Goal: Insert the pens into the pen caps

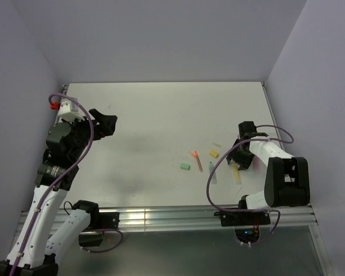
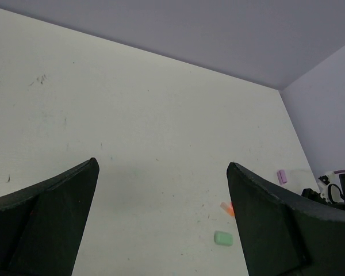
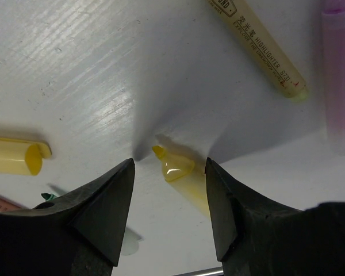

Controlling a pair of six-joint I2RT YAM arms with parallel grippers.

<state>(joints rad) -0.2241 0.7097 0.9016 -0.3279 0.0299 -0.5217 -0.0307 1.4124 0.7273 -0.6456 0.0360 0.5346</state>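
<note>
White table point(image 1: 149, 115) from above: orange-red pen point(image 1: 197, 162) and mint cap point(image 1: 185, 167) lie near my right gripper point(image 1: 238, 158). Left wrist: my left gripper point(image 2: 161, 167) gapes wide, empty. Right wrist: half-open jaws straddle the yellow pen point(image 3: 175, 168), ungripped.

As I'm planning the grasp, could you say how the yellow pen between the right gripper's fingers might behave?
The yellow pen looks like rigid plastic, so probably stiff. Its rounded, glossy body may roll or slip on the table. Slim, so likely light.
</note>
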